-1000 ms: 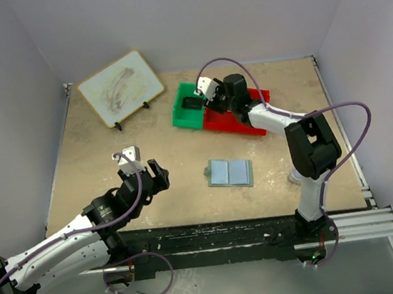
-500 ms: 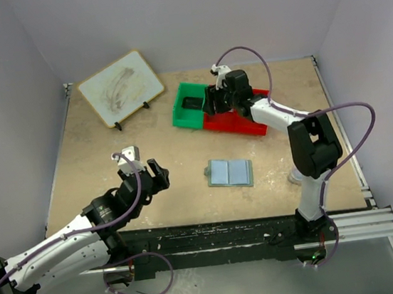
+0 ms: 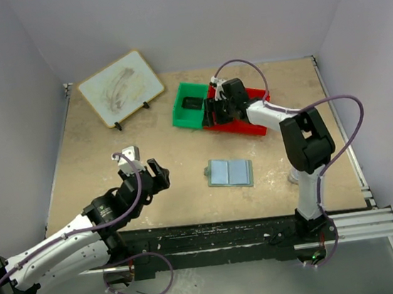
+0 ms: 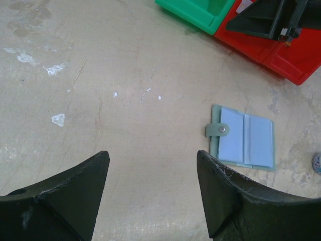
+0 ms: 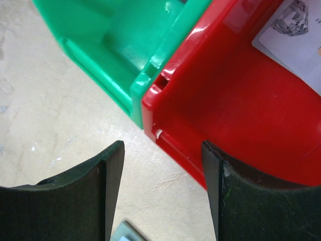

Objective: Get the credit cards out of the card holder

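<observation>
Two sets of fingers, one card holder, two bins, one loose card.

- Item 1, my right fingers (image 3: 218, 110): a second ago higher and farther back, now lowered to the near rim of the red bin (image 3: 253, 126), by the seam where the two bins meet. They stand well apart, a little wider than before, with nothing between them.
- Item 2, card (image 5: 295, 42): white, lying flat on the floor of the red bin, free of my grip.
- Item 3, card holder (image 3: 230, 173): unmoved, open like a book on the table (image 3: 182, 145), between my two arms, pale panels up, snap tab to its left. Whether any card remains in its pockets I cannot tell.
- Item 4, my left fingers (image 3: 155, 175): spread wide, empty, hovering over bare table left of the holder, same place as a second ago.

Reading: one card looks delivered and let go. If more remain, my right arm must come back to the holder.
</observation>
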`<action>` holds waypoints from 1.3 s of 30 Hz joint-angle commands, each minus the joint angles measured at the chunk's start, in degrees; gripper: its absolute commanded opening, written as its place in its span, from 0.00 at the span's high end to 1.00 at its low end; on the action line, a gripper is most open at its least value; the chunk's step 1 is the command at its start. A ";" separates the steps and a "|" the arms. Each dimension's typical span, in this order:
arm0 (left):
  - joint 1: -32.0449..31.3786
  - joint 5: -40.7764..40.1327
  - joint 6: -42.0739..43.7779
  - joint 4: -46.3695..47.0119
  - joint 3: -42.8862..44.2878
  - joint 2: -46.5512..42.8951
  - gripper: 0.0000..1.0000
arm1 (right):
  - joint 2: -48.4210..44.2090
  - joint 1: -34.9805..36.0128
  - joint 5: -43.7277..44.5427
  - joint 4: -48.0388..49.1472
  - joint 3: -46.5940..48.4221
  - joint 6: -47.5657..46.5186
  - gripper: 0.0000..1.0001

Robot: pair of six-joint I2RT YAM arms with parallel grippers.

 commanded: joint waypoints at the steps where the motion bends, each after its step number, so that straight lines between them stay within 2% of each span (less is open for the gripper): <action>1: -0.08 -0.21 -1.09 1.69 1.73 -0.52 0.32 | 1.01 0.22 -2.49 -2.28 3.66 -0.81 0.34; 15: -0.09 0.33 -1.32 2.72 1.35 0.41 0.32 | -0.62 2.81 -7.12 -4.40 0.96 -6.92 0.39; 24: -0.09 1.46 -1.36 4.83 1.19 2.30 0.32 | -7.29 3.72 -4.24 -4.59 -4.45 -9.31 0.38; 30: -0.08 2.19 -1.47 5.53 1.28 3.20 0.32 | -15.73 3.73 -1.19 -5.06 -8.97 -10.50 0.38; 34: -0.09 1.67 -1.78 5.14 1.65 3.33 0.32 | -25.76 3.74 4.88 -1.78 -17.04 -8.51 0.36; 39: -0.17 -3.32 -3.64 3.38 1.91 1.97 0.31 | -42.60 3.64 12.95 3.67 -28.34 -3.72 0.19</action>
